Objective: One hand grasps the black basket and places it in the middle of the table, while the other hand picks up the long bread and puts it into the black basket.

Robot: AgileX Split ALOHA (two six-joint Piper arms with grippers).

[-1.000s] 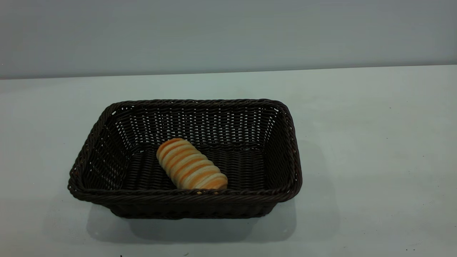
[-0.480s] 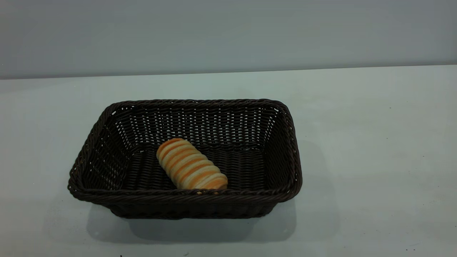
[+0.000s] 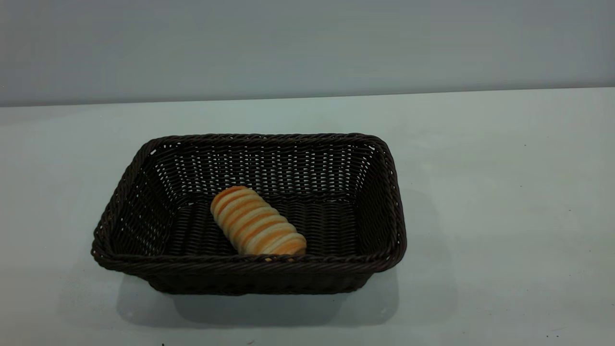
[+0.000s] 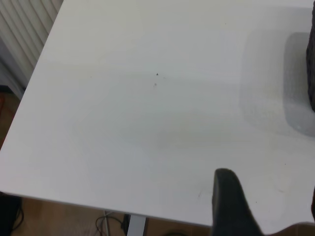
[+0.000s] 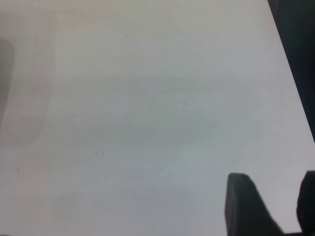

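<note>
White tabletop (image 3: 504, 216) fills the scene under a plain grey wall (image 3: 307, 43). Going left to right: the left gripper (image 4: 268, 206) hangs over bare table near its edge, fingers apart and holding nothing, with what seems to be a sliver of basket at the far side of its view. The black basket (image 3: 144, 192) sits mid-table, the long bread (image 3: 257, 221) lying aslant on its floor. The right gripper (image 5: 273, 206) hovers over bare table, fingers likewise apart and empty.
</note>
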